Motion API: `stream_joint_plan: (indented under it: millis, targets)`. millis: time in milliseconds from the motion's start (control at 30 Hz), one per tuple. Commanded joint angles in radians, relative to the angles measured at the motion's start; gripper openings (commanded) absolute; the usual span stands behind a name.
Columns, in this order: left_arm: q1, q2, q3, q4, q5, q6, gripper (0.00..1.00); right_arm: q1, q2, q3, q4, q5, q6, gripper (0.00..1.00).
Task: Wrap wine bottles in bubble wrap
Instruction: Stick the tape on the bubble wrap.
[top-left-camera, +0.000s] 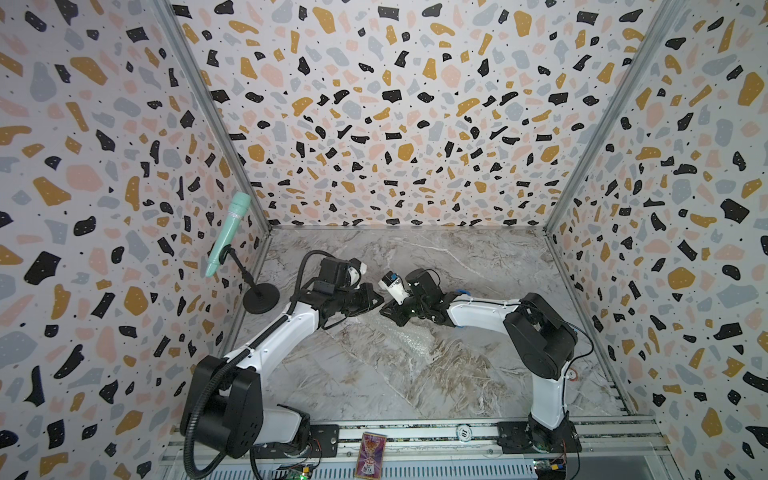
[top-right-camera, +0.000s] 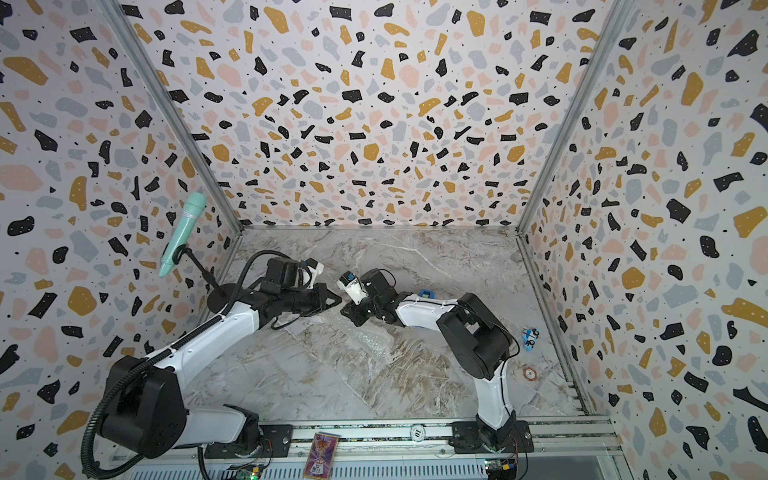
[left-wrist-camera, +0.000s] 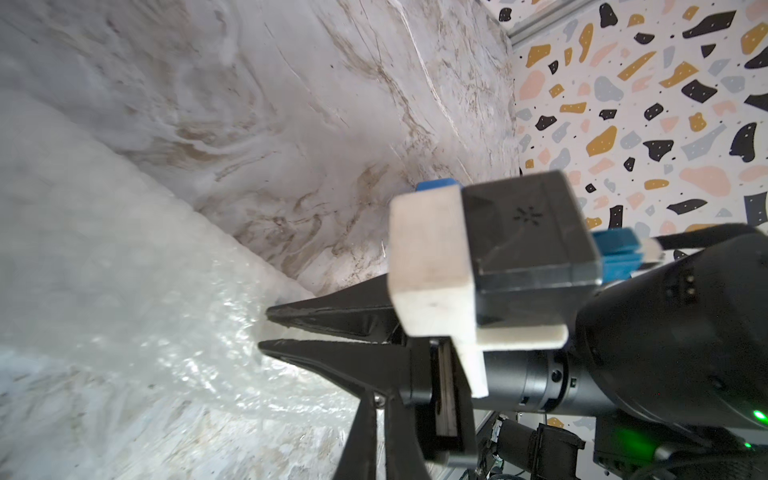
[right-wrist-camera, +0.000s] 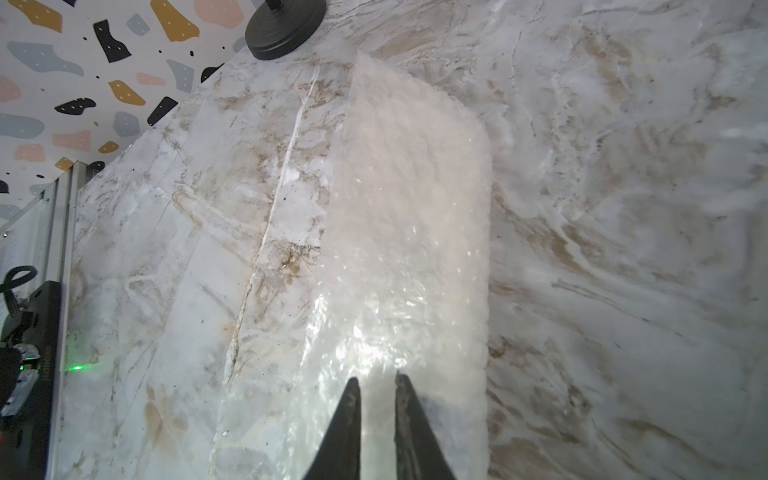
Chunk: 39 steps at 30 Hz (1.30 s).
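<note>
Both top views are brightly and evenly lit from overhead, so that only faint, soft shadows are thrown on the worktop (top-left-camera: 395, 386), and the walls (top-left-camera: 395, 104) are stretched toward the picture edges by a wide lens. In the wrist views the bubble wrap (right-wrist-camera: 407, 249) is flecked with white glare close to the lens, and much of it is rendered hazy and out of focus.

- Right claw (left-wrist-camera: 263, 331), jaws almost together, is over the middle of the flat bubble wrap (left-wrist-camera: 145, 291), pinching nothing.
- Left claw (left-wrist-camera: 379, 405) is closed; the right claw's tips sit at its 11 o'clock.
- Marble tabletop (left-wrist-camera: 291, 124) lies beneath.
</note>
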Motion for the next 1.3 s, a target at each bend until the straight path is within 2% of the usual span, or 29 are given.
stream_joint_plan:
  millis: [0, 300, 900, 1267]
  targets:
    - [-0.037, 0.019, -0.019, 0.046, -0.045, -0.025, 0.07, 0.013, 0.058, -0.045, -0.220, 0.045, 0.001, 0.20]
    - [-0.045, 0.049, -0.093, 0.078, -0.137, -0.026, 0.04, 0.014, 0.055, -0.041, -0.229, 0.046, -0.008, 0.23]
    - [-0.010, 0.070, -0.227, 0.140, -0.168, -0.007, 0.01, 0.015, 0.059, -0.036, -0.240, 0.047, -0.010, 0.22]
    - [-0.002, 0.093, -0.252, 0.198, -0.179, -0.011, 0.01, 0.021, 0.052, -0.027, -0.247, 0.039, -0.004, 0.23]
